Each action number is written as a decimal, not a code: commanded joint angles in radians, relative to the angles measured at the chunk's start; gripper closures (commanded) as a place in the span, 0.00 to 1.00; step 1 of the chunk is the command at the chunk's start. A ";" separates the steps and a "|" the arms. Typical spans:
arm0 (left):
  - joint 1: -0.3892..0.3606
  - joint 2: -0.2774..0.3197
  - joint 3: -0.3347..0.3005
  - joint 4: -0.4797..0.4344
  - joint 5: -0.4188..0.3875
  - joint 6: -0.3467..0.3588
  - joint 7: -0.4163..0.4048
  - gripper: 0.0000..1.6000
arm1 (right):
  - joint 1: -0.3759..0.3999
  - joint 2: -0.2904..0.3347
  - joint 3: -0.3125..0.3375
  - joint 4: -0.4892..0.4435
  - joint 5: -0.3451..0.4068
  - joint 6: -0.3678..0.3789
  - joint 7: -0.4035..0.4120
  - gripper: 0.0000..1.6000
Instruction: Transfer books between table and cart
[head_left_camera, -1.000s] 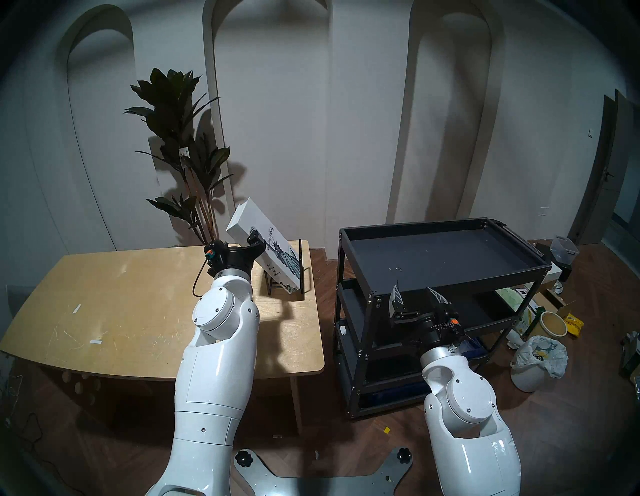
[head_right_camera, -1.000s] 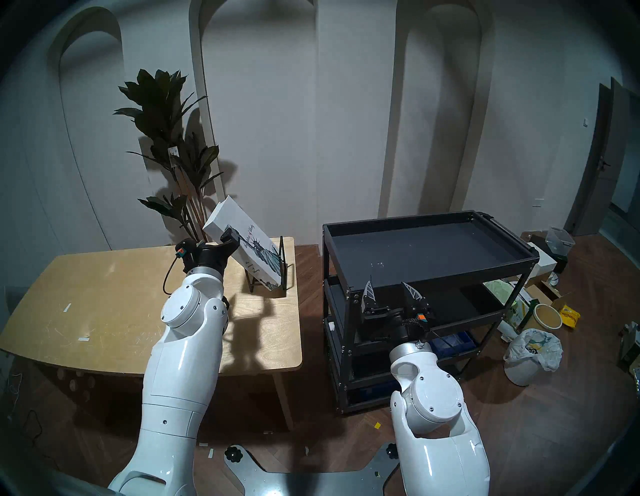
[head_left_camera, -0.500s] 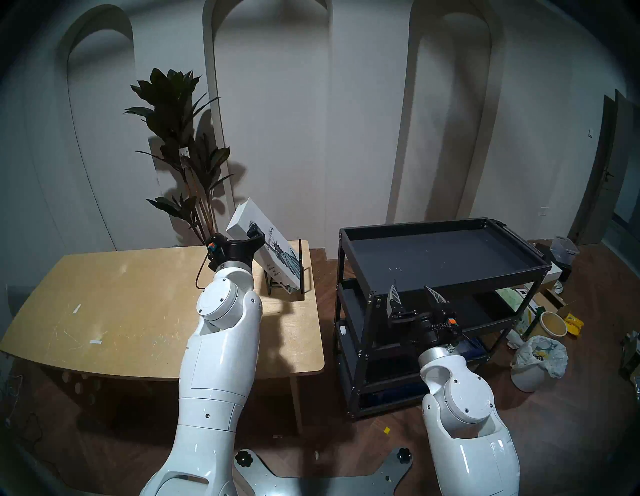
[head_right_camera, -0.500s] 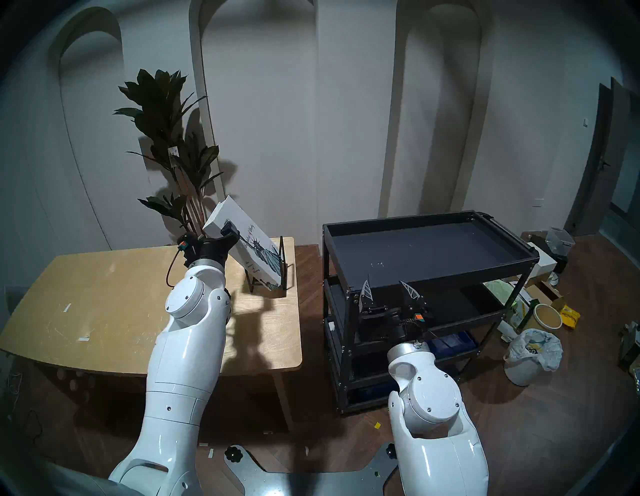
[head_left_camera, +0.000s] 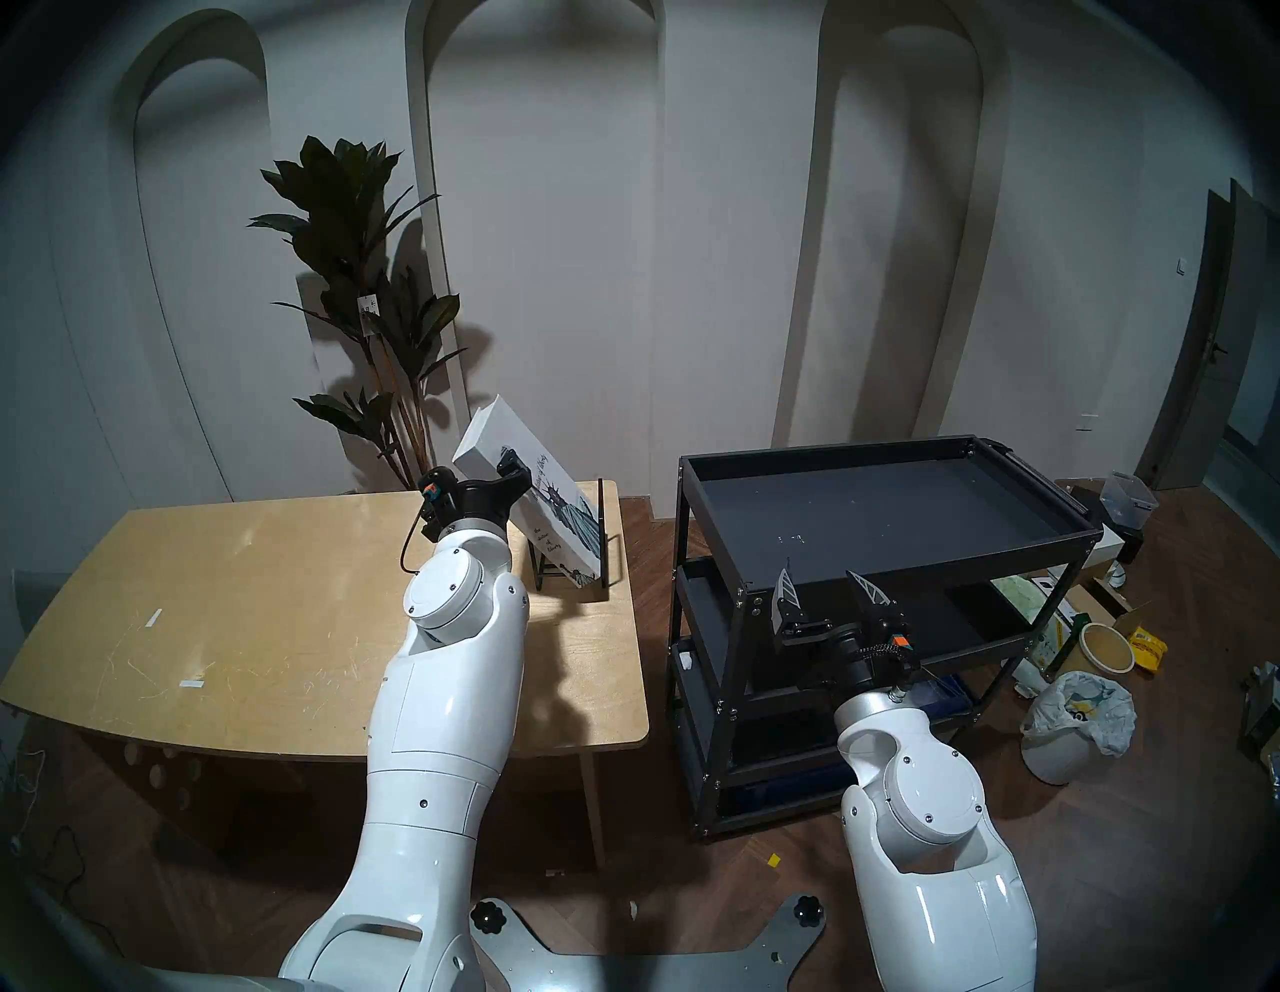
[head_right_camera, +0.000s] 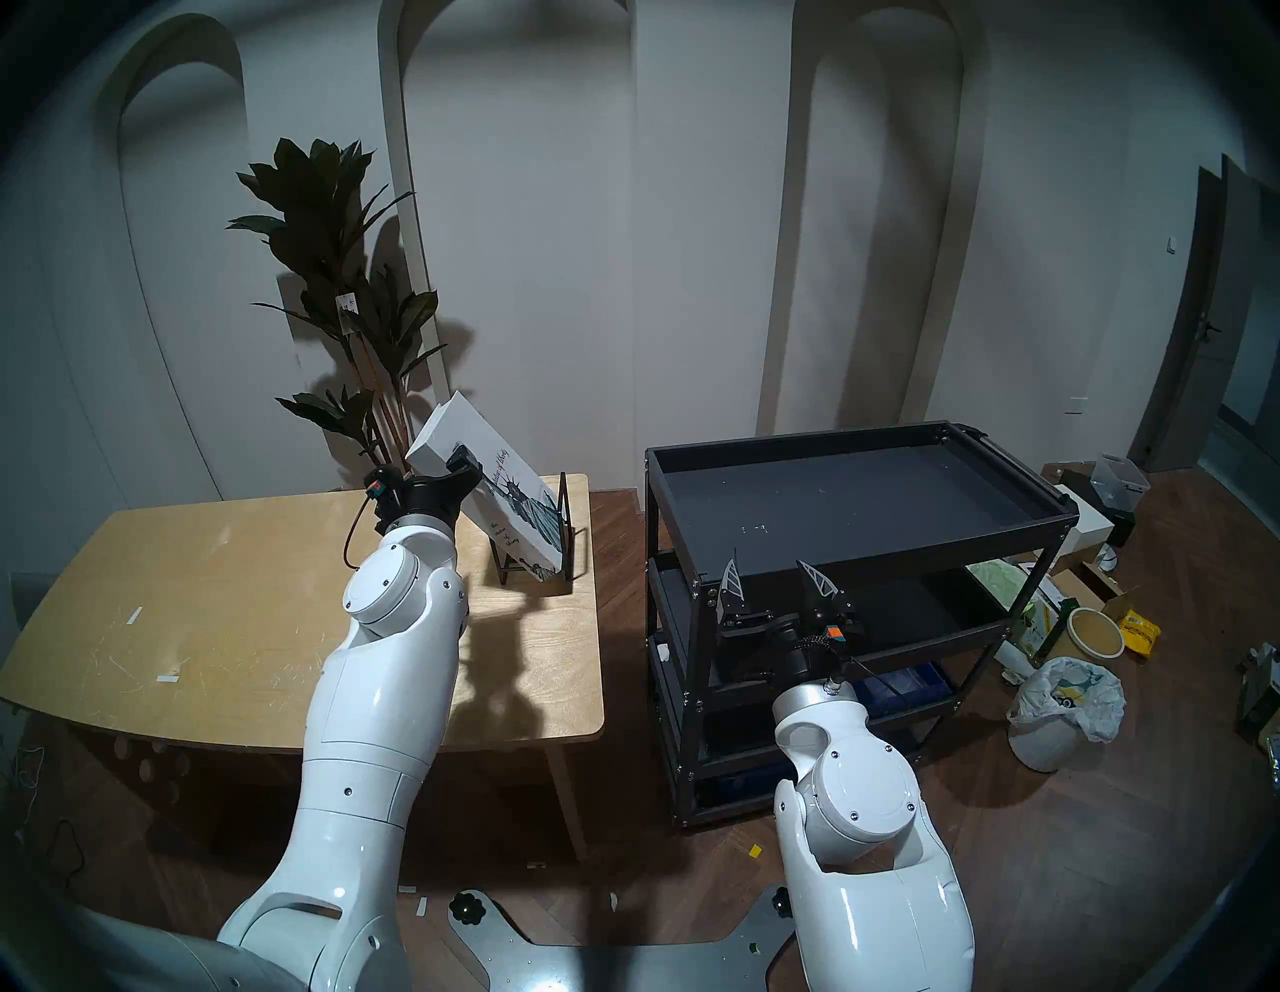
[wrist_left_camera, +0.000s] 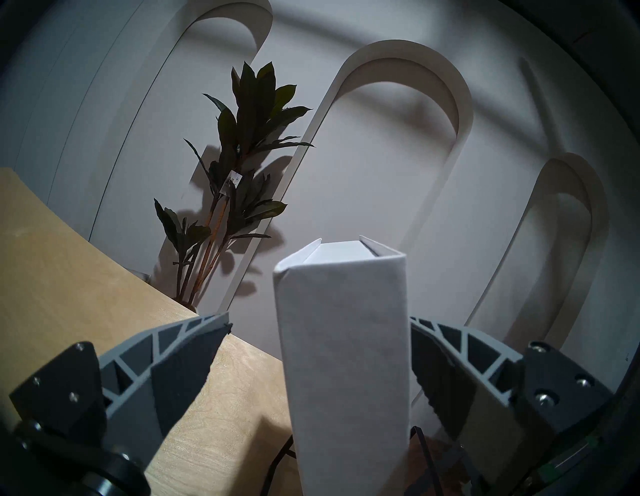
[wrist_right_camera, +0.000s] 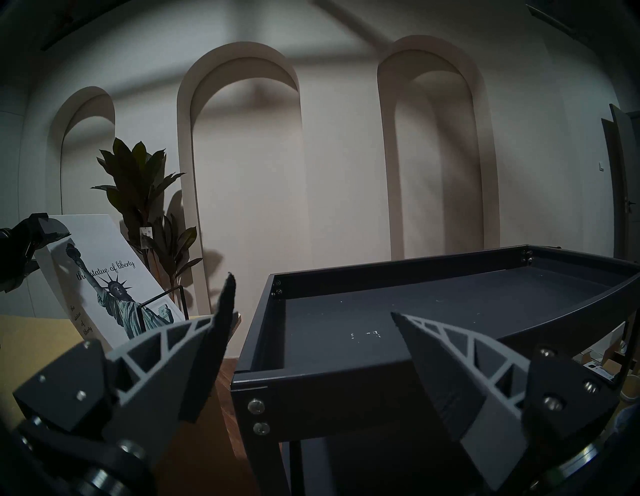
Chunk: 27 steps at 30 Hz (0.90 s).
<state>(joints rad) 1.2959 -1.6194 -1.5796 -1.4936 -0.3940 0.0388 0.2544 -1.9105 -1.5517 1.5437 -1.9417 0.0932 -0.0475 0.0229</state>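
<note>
Book (head_left_camera: 526, 499) leans over to the left in a black wire rack (head_left_camera: 604, 547) at the far right corner of the tabletop (head_left_camera: 277, 609), spine facing the robot, so its narrow white edge is easy to straddle. Left gripper (wrist_left_camera: 318, 332) reaches in level with its fingers spread on either side of that spine, the right one close against the cover, nothing clamped yet. Right gripper (wrist_right_camera: 311, 304) waits open and empty at the near edge of the cart (head_left_camera: 921, 561), likely ready to receive
</note>
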 joint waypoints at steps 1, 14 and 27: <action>-0.064 0.005 0.000 0.005 0.005 -0.020 -0.007 0.00 | 0.024 0.001 0.002 -0.007 0.005 -0.015 0.005 0.00; -0.083 0.006 -0.001 0.016 0.005 -0.018 -0.010 0.00 | 0.037 -0.003 0.002 0.010 0.007 -0.019 0.004 0.00; -0.111 0.007 -0.005 0.064 -0.006 -0.021 -0.024 0.00 | 0.044 -0.007 -0.004 0.020 0.005 -0.021 -0.002 0.00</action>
<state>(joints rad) 1.2351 -1.6128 -1.5866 -1.4387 -0.3940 0.0266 0.2440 -1.8798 -1.5529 1.5423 -1.9063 0.1020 -0.0540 0.0260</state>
